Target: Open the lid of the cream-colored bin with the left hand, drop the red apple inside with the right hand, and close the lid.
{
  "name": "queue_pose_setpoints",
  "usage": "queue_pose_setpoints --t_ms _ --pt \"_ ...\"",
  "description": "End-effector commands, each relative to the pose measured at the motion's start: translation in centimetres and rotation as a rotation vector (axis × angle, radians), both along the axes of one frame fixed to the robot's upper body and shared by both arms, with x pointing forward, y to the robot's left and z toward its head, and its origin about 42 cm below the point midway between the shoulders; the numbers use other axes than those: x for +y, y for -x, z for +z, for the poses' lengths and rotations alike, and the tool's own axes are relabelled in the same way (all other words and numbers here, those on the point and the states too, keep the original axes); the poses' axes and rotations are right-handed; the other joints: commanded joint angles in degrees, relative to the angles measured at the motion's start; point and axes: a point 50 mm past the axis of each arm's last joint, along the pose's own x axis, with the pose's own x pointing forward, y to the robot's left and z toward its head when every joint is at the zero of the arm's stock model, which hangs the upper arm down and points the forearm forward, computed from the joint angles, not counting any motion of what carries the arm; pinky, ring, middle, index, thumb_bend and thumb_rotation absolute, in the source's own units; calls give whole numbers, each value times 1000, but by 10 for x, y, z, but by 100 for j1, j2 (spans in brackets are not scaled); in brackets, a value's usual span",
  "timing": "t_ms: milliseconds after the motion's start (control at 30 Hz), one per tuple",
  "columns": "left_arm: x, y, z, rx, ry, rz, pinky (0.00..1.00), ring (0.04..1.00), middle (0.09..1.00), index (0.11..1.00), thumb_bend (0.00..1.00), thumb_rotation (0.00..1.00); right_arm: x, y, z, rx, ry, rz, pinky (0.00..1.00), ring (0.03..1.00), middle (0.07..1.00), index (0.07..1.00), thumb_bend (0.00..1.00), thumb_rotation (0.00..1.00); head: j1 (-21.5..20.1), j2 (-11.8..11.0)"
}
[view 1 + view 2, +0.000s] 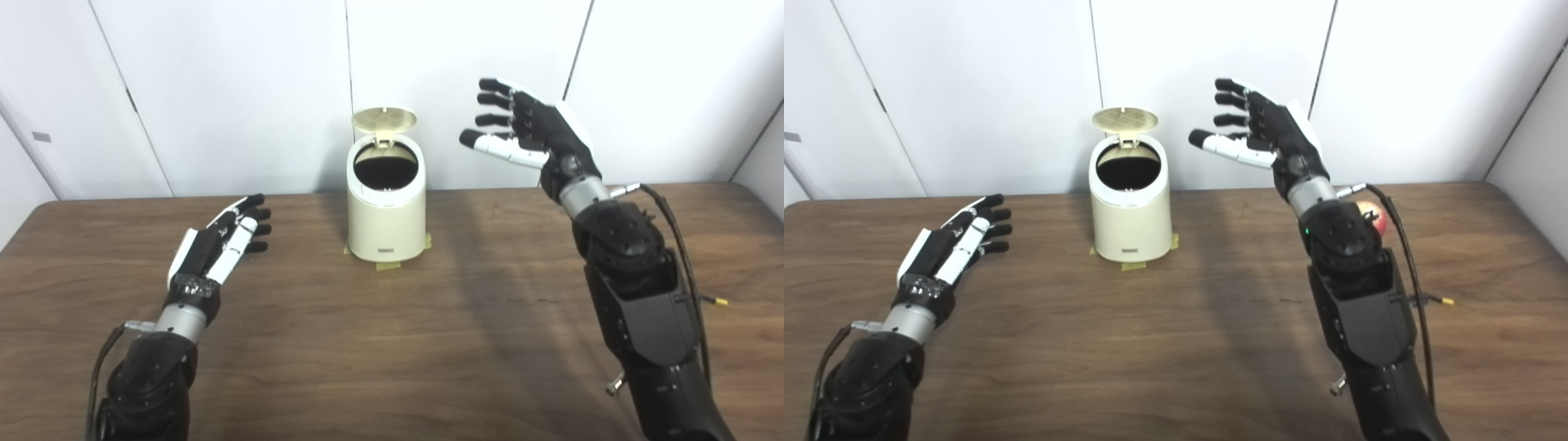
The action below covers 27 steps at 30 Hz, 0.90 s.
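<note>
The cream-colored bin [386, 211] stands at the middle back of the table, its round lid [384, 120] tipped up and open, the dark inside showing. My left hand [222, 240] is open and empty, held well above the table to the left of the bin. My right hand [531, 131] is open and empty, raised to the right of the bin at about lid height. The red apple [1375, 217] lies on the table behind my right forearm; only a part of it shows in the right eye view, and it is hidden in the left eye view.
The brown wooden table [392, 343] has tape patches [388, 266] under the bin's base. White wall panels [245, 73] stand close behind the table. A cable with a yellow tip [719, 301] hangs off my right forearm.
</note>
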Motion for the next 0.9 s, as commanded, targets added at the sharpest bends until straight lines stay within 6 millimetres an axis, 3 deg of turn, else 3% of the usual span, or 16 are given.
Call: queue_pose_setpoints --t_ms 0,233,600,733,867 --pt "1 0 20 -80 -20 -3 770 805 834 882 409 733 -3 3 21 -81 -14 2 622 749 837 818 609 365 2 10" --pt "9 12 20 -76 -10 8 768 811 843 882 416 730 -6 24 16 -94 -73 12 692 767 838 832 605 325 92 82" --pt "29 41 19 -57 -54 58 761 804 838 882 400 758 5 46 11 -116 -102 55 717 801 850 841 607 372 303 270" --pt "18 48 13 -48 -10 80 792 820 852 890 405 756 -9 52 2 -87 -109 68 714 794 846 838 583 351 153 362" --pt "-3 45 17 -76 0 87 797 820 854 889 416 769 -42 56 -13 -25 -134 54 723 810 856 840 569 316 108 475"
